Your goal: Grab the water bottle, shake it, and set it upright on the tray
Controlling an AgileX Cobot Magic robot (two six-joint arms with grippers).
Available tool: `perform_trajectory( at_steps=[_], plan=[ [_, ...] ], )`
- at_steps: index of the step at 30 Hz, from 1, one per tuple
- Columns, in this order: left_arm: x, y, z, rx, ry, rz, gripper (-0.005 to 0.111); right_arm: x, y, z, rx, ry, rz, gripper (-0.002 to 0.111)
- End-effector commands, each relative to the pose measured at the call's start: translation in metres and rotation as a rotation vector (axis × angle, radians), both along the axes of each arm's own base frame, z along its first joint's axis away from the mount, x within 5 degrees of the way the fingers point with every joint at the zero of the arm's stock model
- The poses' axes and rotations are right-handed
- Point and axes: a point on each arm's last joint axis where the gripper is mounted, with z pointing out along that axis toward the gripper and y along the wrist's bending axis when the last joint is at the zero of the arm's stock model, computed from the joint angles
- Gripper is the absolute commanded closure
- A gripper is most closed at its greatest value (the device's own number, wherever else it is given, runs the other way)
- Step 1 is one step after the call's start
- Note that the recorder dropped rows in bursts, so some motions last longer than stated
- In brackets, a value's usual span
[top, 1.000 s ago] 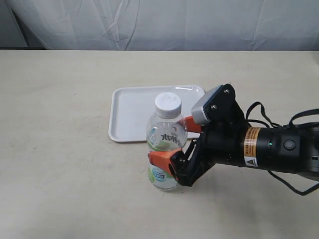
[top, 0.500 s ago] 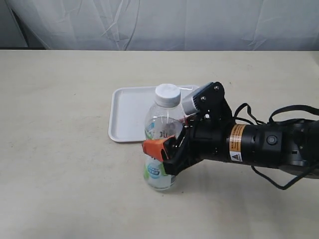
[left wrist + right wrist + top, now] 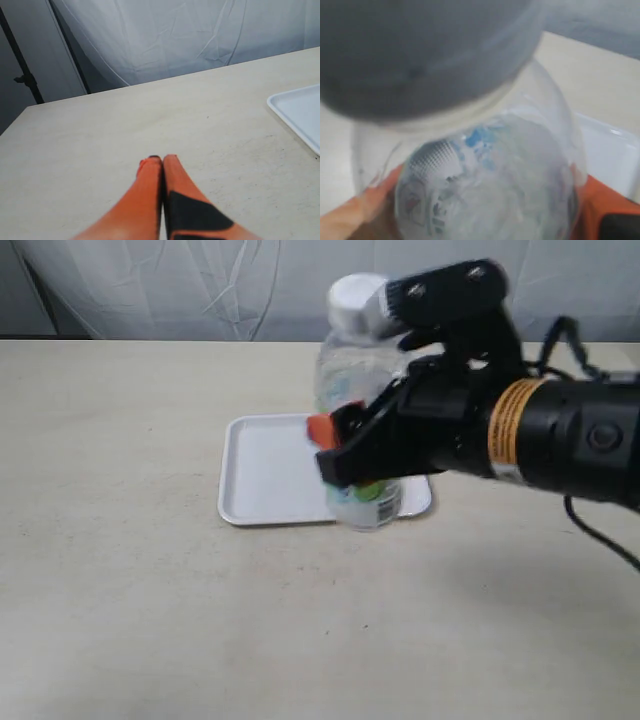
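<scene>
The water bottle (image 3: pixel 357 360) hangs in the air, upright, white cap up, its lower end showing over the tray's near right part. My right gripper (image 3: pixel 365 455) is shut on the bottle's labelled middle, an orange finger on each side. The right wrist view is filled by the bottle (image 3: pixel 490 190), with the blurred cap closest and orange fingers (image 3: pixel 355 215) at both flanks. The white tray (image 3: pixel 265 480) lies flat on the table behind and below the bottle. My left gripper (image 3: pixel 161 161) is shut on nothing, above bare table, out of the exterior view.
The beige table (image 3: pixel 120 590) spreads around the tray. A white cloth backdrop (image 3: pixel 180 290) hangs behind the far edge. A corner of the tray (image 3: pixel 300 117) shows in the left wrist view, off to the side of the shut fingers.
The right gripper has lifted the bottle off the table, nearly straight up. A second ago it stood on the table in front of the tray.
</scene>
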Motion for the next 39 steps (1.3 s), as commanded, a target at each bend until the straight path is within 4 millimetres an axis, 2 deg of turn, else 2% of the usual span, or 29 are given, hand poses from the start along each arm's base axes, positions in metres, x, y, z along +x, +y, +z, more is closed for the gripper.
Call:
perform_trajectory(
  at_steps=[1, 2, 3, 5, 7, 9, 11, 14, 17, 19, 20, 21, 23, 24, 25, 26, 29, 30, 33, 35, 37, 39],
  plan=[
    [0.0, 0.0, 0.0, -0.007, -0.014, -0.001, 0.106, -0.044, 0.023, 0.025, 0.01, -0.174, 0.292, 0.109],
    [0.0, 0.0, 0.0, -0.007, -0.014, -0.001, 0.106, -0.039, 0.023, 0.03, 0.021, -0.167, 0.268, 0.109],
    [0.0, 0.0, 0.0, -0.007, -0.014, -0.001, 0.106, -0.024, 0.021, 0.032, 0.072, -0.023, 0.134, 0.109],
    [0.0, 0.0, 0.0, -0.007, -0.014, -0.001, 0.106, -0.017, 0.021, 0.03, 0.159, 0.153, 0.013, 0.109],
    [0.0, 0.0, 0.0, -0.007, -0.014, -0.001, 0.106, -0.033, 0.029, 0.032, 0.121, 0.088, 0.123, 0.109],
    [0.0, 0.0, 0.0, -0.007, -0.014, -0.001, 0.106, -0.05, 0.034, 0.038, 0.03, -0.071, 0.276, 0.109],
    [0.0, 0.0, 0.0, -0.007, -0.014, -0.001, 0.106, -0.038, 0.029, 0.04, 0.064, -0.049, 0.212, 0.109],
    [0.0, 0.0, 0.0, -0.007, -0.014, -0.001, 0.106, -0.015, 0.017, 0.035, 0.176, 0.159, -0.01, 0.109],
    [0.0, 0.0, 0.0, -0.007, -0.014, -0.001, 0.106, -0.028, 0.025, 0.034, 0.147, 0.126, 0.071, 0.109],
    [0.0, 0.0, 0.0, -0.007, -0.014, -0.001, 0.106, -0.045, 0.032, 0.037, 0.008, -0.092, 0.26, 0.109],
    [0.0, 0.0, 0.0, -0.007, -0.014, -0.001, 0.106, -0.044, 0.031, 0.037, -0.042, -0.128, 0.272, 0.109],
    [0.0, 0.0, 0.0, -0.007, -0.014, -0.001, 0.106, -0.035, 0.025, 0.036, -0.058, -0.097, 0.206, 0.109],
    [0.0, 0.0, 0.0, -0.007, -0.014, -0.001, 0.106, -0.007, 0.01, 0.031, -0.023, 0.087, -0.073, 0.109],
    [0.0, 0.0, 0.0, -0.007, -0.014, -0.001, 0.106, 0.0, 0.005, 0.029, -0.004, 0.137, -0.162, 0.109],
    [0.0, 0.0, 0.0, -0.005, -0.014, -0.001, 0.106, 0.0, 0.006, 0.029, 0.015, 0.144, -0.168, 0.109],
    [0.0, 0.0, 0.0, -0.005, -0.014, -0.001, 0.106, -0.007, 0.012, 0.029, 0.025, 0.122, -0.093, 0.109],
    [0.0, 0.0, 0.0, -0.005, -0.014, -0.001, 0.106, -0.034, 0.027, 0.041, -0.032, -0.11, 0.207, 0.109],
    [0.0, 0.0, 0.0, -0.005, -0.014, -0.001, 0.106, -0.033, 0.026, 0.046, -0.035, -0.13, 0.207, 0.109],
    [0.0, 0.0, 0.0, -0.005, -0.014, -0.001, 0.106, -0.011, 0.012, 0.062, 0.025, 0.002, -0.036, 0.109],
    [0.0, 0.0, 0.0, -0.005, -0.014, -0.001, 0.106, -0.01, 0.011, 0.065, 0.047, 0.004, -0.063, 0.109],
    [0.0, 0.0, 0.0, -0.005, -0.014, -0.001, 0.106, -0.014, 0.014, 0.055, 0.047, 0.052, -0.051, 0.109],
    [0.0, 0.0, 0.0, -0.005, -0.014, -0.001, 0.106, -0.02, 0.017, 0.03, -0.018, 0.129, -0.051, 0.109]
  ],
)
